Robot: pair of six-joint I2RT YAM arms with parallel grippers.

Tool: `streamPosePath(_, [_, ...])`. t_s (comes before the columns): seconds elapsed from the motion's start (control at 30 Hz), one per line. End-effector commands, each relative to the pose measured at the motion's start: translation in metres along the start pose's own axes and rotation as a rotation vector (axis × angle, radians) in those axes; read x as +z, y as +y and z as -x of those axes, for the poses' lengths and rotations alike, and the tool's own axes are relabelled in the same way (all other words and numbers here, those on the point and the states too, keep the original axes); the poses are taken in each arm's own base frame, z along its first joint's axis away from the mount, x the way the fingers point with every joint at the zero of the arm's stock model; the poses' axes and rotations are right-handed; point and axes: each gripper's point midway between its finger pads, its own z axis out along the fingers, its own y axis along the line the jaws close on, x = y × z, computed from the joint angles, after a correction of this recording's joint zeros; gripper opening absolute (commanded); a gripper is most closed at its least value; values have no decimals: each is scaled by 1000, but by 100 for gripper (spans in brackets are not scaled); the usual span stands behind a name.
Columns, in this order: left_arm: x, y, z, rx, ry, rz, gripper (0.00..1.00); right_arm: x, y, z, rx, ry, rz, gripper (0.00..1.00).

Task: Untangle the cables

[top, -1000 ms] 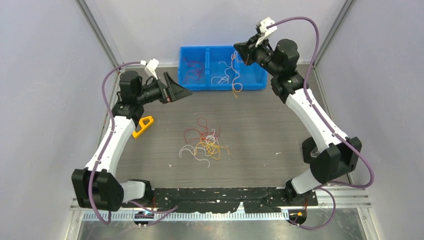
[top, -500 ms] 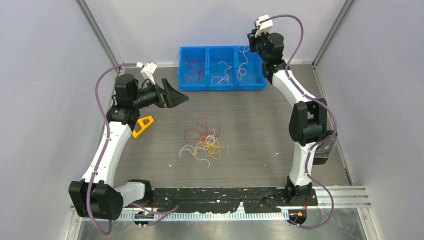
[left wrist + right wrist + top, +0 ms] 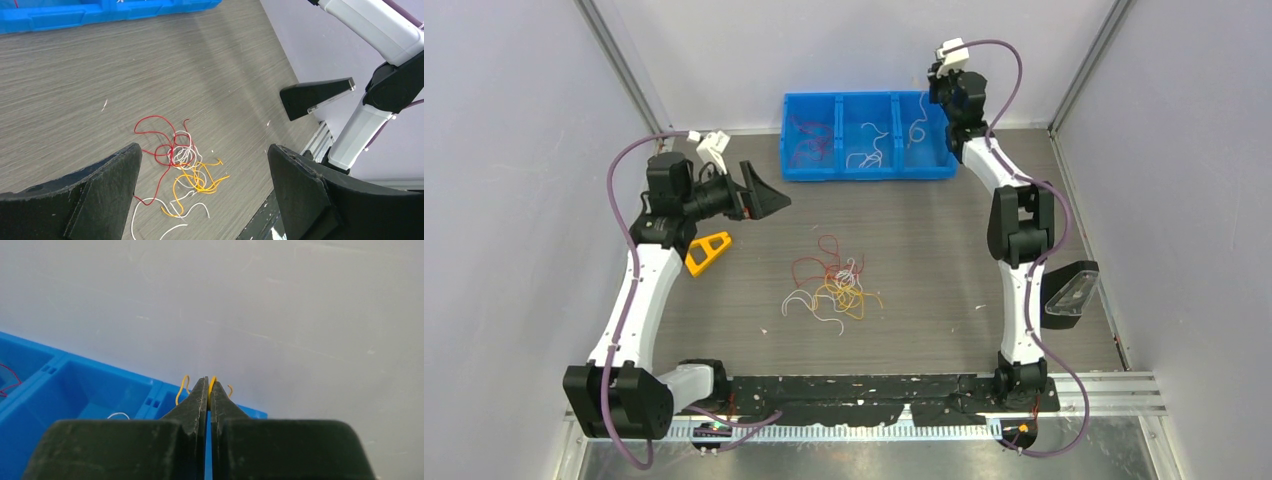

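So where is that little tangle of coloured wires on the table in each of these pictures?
Top external: the tangle lies mid-table, between the two arms.
Left wrist: the tangle sits low in the middle of the picture.
Right wrist: not in it; only a yellow wire pinched in the right gripper.
Shared landmark: the blue bin, far edge from above, top left for the left wrist, lower left for the right.

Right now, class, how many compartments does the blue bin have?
3, in a row in the blue bin: the left compartment, with red wires; the middle compartment, with white wires; the right compartment, partly hidden by the right arm.
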Motion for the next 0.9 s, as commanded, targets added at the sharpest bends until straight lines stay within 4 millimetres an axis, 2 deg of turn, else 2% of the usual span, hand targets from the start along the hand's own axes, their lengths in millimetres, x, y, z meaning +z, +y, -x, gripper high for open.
streamPosePath(0.0, [-4,2,5,38,-9,15,100,1,-5,29,-30,-85,-12,6])
streamPosePath(0.03, [-3,3,6,41,-9,16,100,-2,-4,25,-33,-73,-10,7])
streamPosePath(0.1, [-2,6,6,46,-4,20,99,-7,-3,20,-48,-62,-6,18])
streamPosePath(0.13, [-1,7,7,51,-4,23,99,-8,-3,20,-61,-59,-2,33])
streamPosePath(0.2, [0,9,7,58,2,26,100,-14,-1,22,-73,-54,16,52])
streamPosePath(0.23, [1,10,8,69,4,31,100,-19,2,27,-76,-55,30,58])
streamPosePath(0.27, [1,12,9,76,7,37,99,-23,4,26,-76,-46,42,60])
streamPosePath(0.33, [1,15,9,98,15,47,99,-35,6,51,-79,-55,76,68])
streamPosePath(0.37, [1,16,8,110,22,52,100,-40,12,50,-79,-32,111,73])
streamPosePath(0.4, [1,17,7,125,31,54,99,-49,13,65,-86,-37,125,75])
streamPosePath(0.43, [0,19,5,155,44,53,99,-57,22,59,-80,14,177,78])
streamPosePath(0.47, [0,21,2,173,61,55,100,-69,31,75,-86,14,242,79])
streamPosePath(0.5, [-1,24,-2,183,75,65,99,-82,40,61,-76,101,297,80])
streamPosePath(0.53, [-2,27,-7,184,91,78,99,-98,54,78,-70,103,389,80])
streamPosePath(0.57, [-3,30,-11,185,101,86,99,-119,67,58,-42,221,465,80])
streamPosePath(0.6, [-3,32,-16,181,110,89,100,-136,84,67,-26,237,543,80])
streamPosePath(0.63, [-3,32,-21,177,117,85,100,-159,96,50,8,346,599,80])
streamPosePath(0.67, [-3,33,-28,167,128,76,99,-177,114,52,22,378,665,80])
streamPosePath(0.7, [-3,33,-34,155,140,65,99,-202,126,35,48,480,715,80])
streamPosePath(0.73, [-2,33,-40,141,154,52,99,-223,145,31,63,520,773,81])
streamPosePath(0.8, [-1,35,-56,115,193,45,100,-269,175,9,87,638,879,82])
streamPosePath(0.83, [0,36,-64,117,217,44,100,-286,185,2,86,680,918,82])
streamPosePath(0.87, [1,37,-73,120,246,34,100,-313,203,-7,93,734,982,83])
